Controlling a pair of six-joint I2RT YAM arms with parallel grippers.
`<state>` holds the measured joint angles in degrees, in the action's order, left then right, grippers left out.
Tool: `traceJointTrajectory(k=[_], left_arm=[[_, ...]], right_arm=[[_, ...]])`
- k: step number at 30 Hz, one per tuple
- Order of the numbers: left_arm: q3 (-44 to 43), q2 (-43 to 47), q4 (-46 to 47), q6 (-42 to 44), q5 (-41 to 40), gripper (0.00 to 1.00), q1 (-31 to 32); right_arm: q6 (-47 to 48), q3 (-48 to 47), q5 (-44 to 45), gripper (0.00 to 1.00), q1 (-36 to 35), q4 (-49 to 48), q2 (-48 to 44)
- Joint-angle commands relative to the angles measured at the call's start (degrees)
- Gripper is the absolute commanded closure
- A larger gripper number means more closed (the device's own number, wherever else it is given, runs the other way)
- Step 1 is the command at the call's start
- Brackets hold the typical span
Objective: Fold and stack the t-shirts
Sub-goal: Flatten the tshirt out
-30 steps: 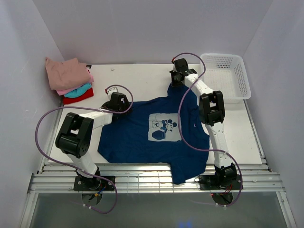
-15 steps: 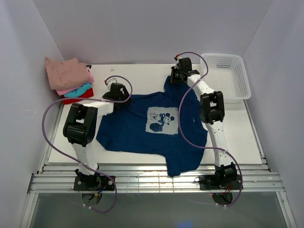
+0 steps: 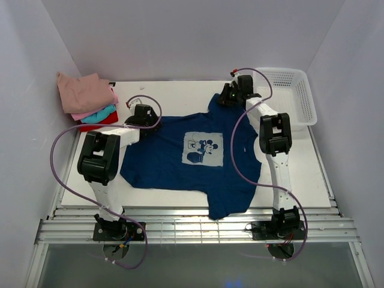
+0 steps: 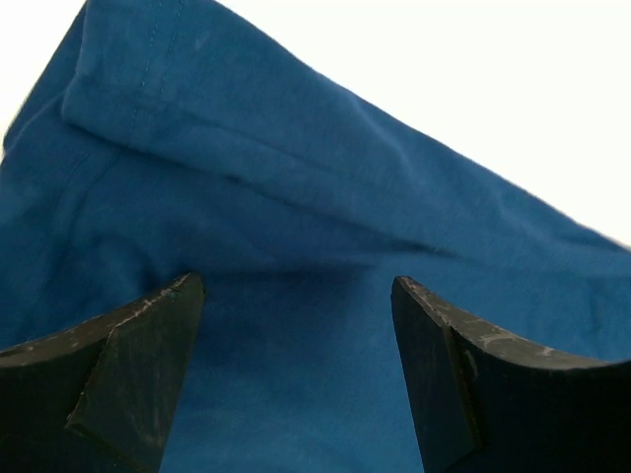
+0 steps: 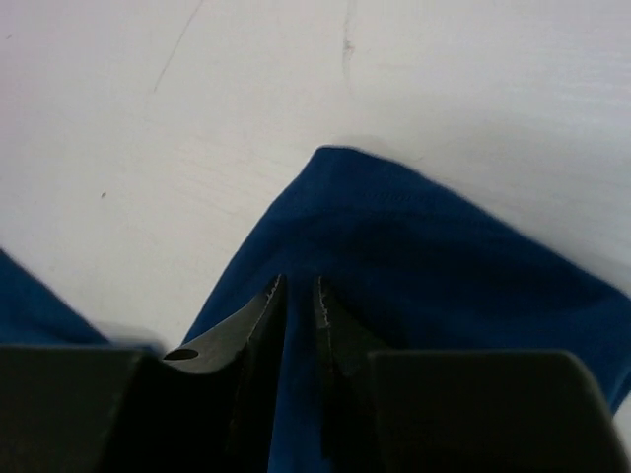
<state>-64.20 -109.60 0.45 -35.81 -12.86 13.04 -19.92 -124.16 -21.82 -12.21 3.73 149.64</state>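
From above, the navy tee point(image 3: 180, 162) lies spread print-side up across the middle of the counter point(image 3: 174, 96), its pale square cartoon print point(image 3: 203, 149) near the centre and one lower corner hanging over the near edge. The left jaws sit low at the tee's far left edge, and the right jaws sit at its far right corner, close to the white basket point(image 3: 288, 90) in the far right corner of the counter. A stack of folded tees point(image 3: 87, 97), dusty pink on top with pink, teal and red below, rests in the far left corner, well apart from the navy tee. In the left wrist view, the left jaws stand wide apart, both fingers point(image 4: 128, 374) over a creased fold of blue cloth with nothing gripped between them. In the right wrist view, the right jaws show only a thin gap between the fingers point(image 5: 246, 320); blue cloth runs into that gap, and I cannot tell whether it is pinched.
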Motion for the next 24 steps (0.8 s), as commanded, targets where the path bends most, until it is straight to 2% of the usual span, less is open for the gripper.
traceJointTrajectory(k=[1, 4, 5, 7, 11, 16, 21, 24], left_arm=[[3.9, 6.3, -3.6, -0.7, -1.4, 0.12, -0.8], [4.9, 12.4, -2.4, -1.2, -0.8, 0.1, -0.8], [5.1, 13.7, -2.2, -1.3, -1.1, 0.1, -0.8], [5.1, 17.3, -1.8, -0.8, -1.8, 0.09, -0.8], [3.5, 18.8, -2.5, 1.4, -5.2, 0.09, -1.1], [-0.9, 13.8, -2.6, 4.5, -6.6, 0.2, -2.1], [-7.6, 4.0, -6.2, 8.0, -10.2, 0.28, -3.1], [-10.5, 0.2, -8.0, 8.5, -10.9, 0.3, -3.9]], right_arm=[[3.7, 5.5, -2.2, 0.75, -0.3, -7.4, -12.7], [5.9, 12.8, -1.5, 0.69, -0.3, -10.1, -21.4], [6.4, 14.8, -1.1, 0.64, -0.3, -10.7, -25.7], [7.3, 21.0, 0.2, 0.64, -0.4, -11.6, -29.7], [8.3, 30.8, 2.6, 0.64, -0.4, -10.8, -39.8], [9.7, 41.4, 7.4, 0.67, -1.1, -5.8, -46.0], [11.2, 44.7, 11.7, 0.74, -1.5, 1.6, -46.8], [11.2, 48.2, 12.8, 0.76, -1.7, 1.3, -47.5]])
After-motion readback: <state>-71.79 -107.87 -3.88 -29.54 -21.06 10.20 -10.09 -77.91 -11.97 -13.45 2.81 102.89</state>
